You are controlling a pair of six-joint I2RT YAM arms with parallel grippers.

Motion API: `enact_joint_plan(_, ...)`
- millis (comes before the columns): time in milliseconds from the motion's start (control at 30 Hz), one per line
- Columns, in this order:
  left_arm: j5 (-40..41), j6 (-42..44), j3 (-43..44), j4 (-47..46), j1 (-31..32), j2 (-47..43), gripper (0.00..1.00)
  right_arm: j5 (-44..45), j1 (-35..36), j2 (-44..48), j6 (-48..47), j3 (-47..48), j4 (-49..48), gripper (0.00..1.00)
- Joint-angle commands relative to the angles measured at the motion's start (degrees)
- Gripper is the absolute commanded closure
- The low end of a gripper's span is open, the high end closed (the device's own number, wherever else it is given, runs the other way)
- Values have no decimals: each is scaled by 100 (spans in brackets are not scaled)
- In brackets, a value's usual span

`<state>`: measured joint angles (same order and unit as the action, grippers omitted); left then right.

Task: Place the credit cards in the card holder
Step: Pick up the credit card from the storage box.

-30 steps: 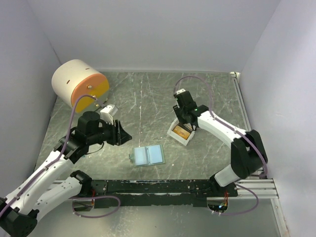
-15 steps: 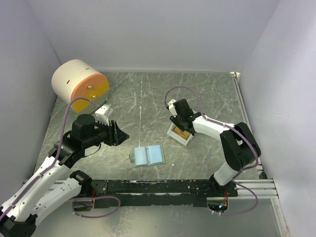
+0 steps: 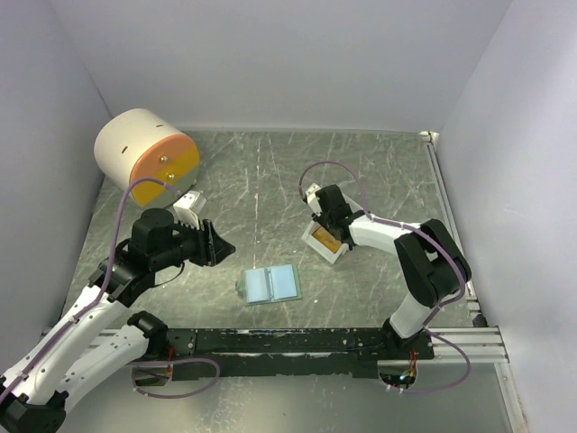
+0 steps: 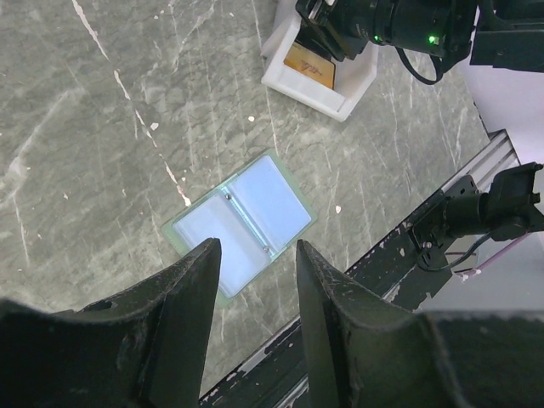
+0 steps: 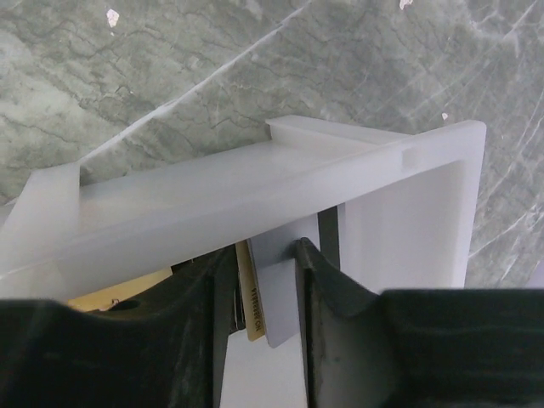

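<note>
The card holder [image 3: 269,283] lies open flat on the table, pale blue inside with a sage rim, and shows in the left wrist view as the card holder [image 4: 242,225]. My left gripper [image 3: 216,245] hangs open above and to its left, and my left gripper [image 4: 255,263] holds nothing. The credit cards stand in a small white tray [image 3: 336,254]. My right gripper [image 3: 325,227] is down inside that tray. In the right wrist view my right gripper [image 5: 265,255] is closing on a grey card [image 5: 280,293] and a gold card [image 5: 249,302] standing side by side between its jaws.
A round cream-and-orange drawer cabinet [image 3: 144,158] stands at the back left, with my left arm's white camera mount in front of it. The tray's far wall [image 5: 255,183] rises just beyond my right fingers. The black rail [image 3: 288,341] runs along the near edge.
My right gripper has gone down into the tray and its jaws have narrowed onto the cards. My left arm drew back slightly to the left, then stayed still.
</note>
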<state>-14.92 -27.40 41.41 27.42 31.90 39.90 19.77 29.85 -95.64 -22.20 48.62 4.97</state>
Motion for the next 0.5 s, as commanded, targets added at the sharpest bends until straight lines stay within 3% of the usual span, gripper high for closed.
enact_joint_plan(0, 141, 68, 13, 57, -30, -55, 48, -273, 4, -26, 71, 70, 234, 74)
enact_joint_plan(133, 137, 68, 8, 40, -23, -52, 48, -217, 11, 68, 163, 113, 410, 84)
enact_joint_plan(467, 94, 77, 5, 18, -28, -25, 48, -121, 39, 382, 330, 284, 825, 81)
